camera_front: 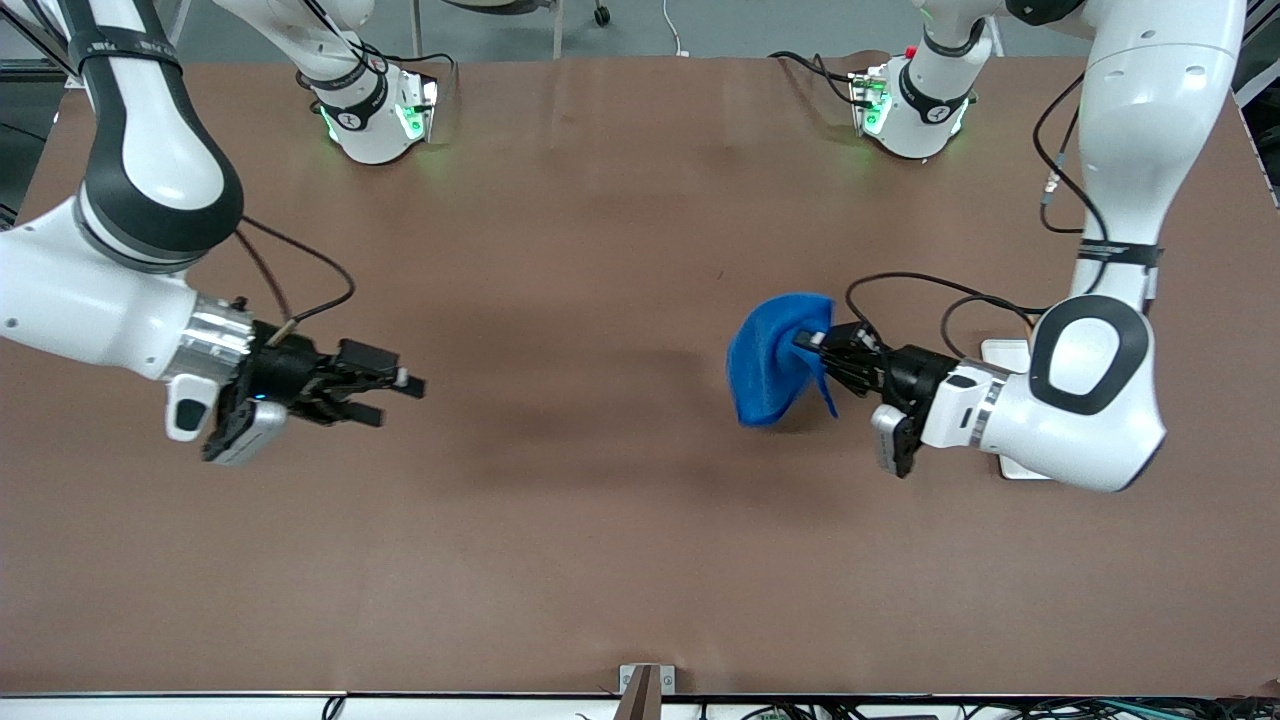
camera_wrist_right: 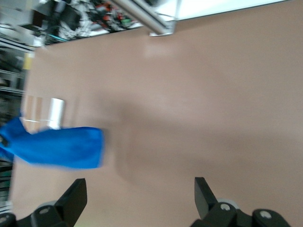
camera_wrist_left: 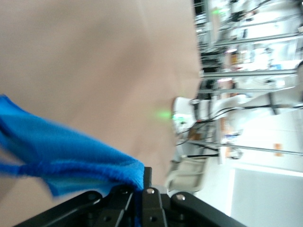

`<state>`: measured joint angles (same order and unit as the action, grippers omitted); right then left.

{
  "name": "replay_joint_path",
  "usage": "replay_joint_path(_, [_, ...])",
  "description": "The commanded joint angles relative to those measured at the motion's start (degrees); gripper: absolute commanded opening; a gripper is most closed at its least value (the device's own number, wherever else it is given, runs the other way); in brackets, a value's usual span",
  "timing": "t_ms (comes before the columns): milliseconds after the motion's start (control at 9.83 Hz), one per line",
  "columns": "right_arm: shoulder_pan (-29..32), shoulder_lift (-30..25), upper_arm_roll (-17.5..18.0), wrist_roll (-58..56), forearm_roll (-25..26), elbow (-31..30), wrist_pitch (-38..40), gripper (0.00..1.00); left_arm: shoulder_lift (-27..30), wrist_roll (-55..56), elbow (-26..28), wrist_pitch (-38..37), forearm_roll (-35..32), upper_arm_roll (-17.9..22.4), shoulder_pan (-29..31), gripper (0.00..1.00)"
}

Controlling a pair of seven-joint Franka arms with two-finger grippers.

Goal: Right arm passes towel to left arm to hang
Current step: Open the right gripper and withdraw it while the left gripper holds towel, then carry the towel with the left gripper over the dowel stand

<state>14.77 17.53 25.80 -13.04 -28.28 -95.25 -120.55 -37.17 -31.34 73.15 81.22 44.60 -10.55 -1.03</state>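
Note:
The bright blue towel (camera_front: 775,360) hangs bunched in the air over the brown table (camera_front: 600,520), toward the left arm's end. My left gripper (camera_front: 812,340) is shut on one edge of the towel, and the cloth (camera_wrist_left: 71,161) drapes away from its closed jaws. My right gripper (camera_front: 395,398) hovers over the table toward the right arm's end, well apart from the towel. It is open, and only bare table shows between its fingers (camera_wrist_right: 204,191). From the right wrist view the towel (camera_wrist_right: 57,147) shows farther off.
A flat white object (camera_front: 1005,352) lies on the table under the left arm's wrist. Both arm bases (camera_front: 375,115) (camera_front: 910,105) stand at the table's edge farthest from the front camera. A small bracket (camera_front: 645,685) sits at the nearest edge.

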Motion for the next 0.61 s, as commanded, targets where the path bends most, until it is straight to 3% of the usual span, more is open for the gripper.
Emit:
replay_joint_path(0, [2.36, -1.18, 0.83, 10.07, 17.55, 0.59, 0.67, 1.00, 2.87, 0.05, -0.46, 0.96, -14.12, 0.45, 0.76, 0.00])
replay_joint_path(204, [2.10, -1.89, 1.18, 22.39, 34.79, 0.60, 2.15, 1.00, 5.96, 0.05, -0.47, 2.36, -22.78, 0.27, 2.59, 0.00])
replay_joint_path(305, [2.10, -2.67, 1.18, 25.22, 37.13, 0.68, 5.12, 1.00, 7.10, 0.14, -0.55, 2.80, -25.50, 0.36, 3.48, 0.00])
replay_joint_path(509, [4.89, -4.60, 1.01, 25.34, 37.15, 2.43, 8.81, 1.00, 9.56, 1.10, -0.55, 3.51, -32.62, 0.36, 4.02, 0.00])
